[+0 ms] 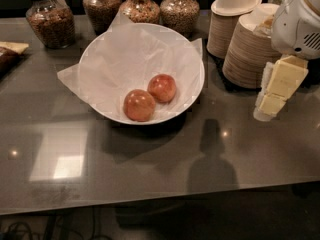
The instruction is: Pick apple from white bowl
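Note:
The white bowl (107, 64), wide and lined with crinkled white paper, stands at the middle back of the dark table. Two apples lie side by side in its near right part. The apple (139, 105), the larger and duller one with a tan blush, is at the front left. The smaller, redder apple (162, 88) touches it at the back right. My gripper (276, 90), cream-yellow below a white arm housing (300, 24), hangs at the right edge, well to the right of the bowl and above the table.
Stacks of small paper bowls (247, 49) stand at the back right, just behind my gripper. Several jars of grains (50, 21) line the back edge. A wrapped item (10, 54) lies at the far left. The dark table (150, 159) stretches toward the front edge.

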### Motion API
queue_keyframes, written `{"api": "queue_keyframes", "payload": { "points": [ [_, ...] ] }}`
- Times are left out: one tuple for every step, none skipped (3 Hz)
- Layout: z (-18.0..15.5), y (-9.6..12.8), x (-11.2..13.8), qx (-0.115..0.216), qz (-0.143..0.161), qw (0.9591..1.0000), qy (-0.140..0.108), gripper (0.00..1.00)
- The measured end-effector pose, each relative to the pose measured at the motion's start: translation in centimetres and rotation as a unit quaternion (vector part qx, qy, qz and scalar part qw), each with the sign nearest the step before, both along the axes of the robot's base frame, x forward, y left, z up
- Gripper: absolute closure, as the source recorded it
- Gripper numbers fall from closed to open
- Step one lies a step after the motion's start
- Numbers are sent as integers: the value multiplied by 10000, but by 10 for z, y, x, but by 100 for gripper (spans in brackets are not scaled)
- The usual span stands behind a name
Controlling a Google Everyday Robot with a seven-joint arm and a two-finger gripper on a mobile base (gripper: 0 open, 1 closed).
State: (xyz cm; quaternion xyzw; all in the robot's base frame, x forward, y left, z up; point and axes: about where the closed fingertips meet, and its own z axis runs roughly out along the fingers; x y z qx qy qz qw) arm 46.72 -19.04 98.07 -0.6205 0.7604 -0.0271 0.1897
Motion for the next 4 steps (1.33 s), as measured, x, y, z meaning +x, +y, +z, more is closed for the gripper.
{"api": "queue_keyframes", "payload": {
  "points": [
    [0,0,0,0,0,10000,0,0],
    [0,4,5,103,37,9999,-94,0],
    [-1,35,27,648,535,9957,-382,0],
    [4,69,43,1114,1079,9866,-507,0]
  ]
}}
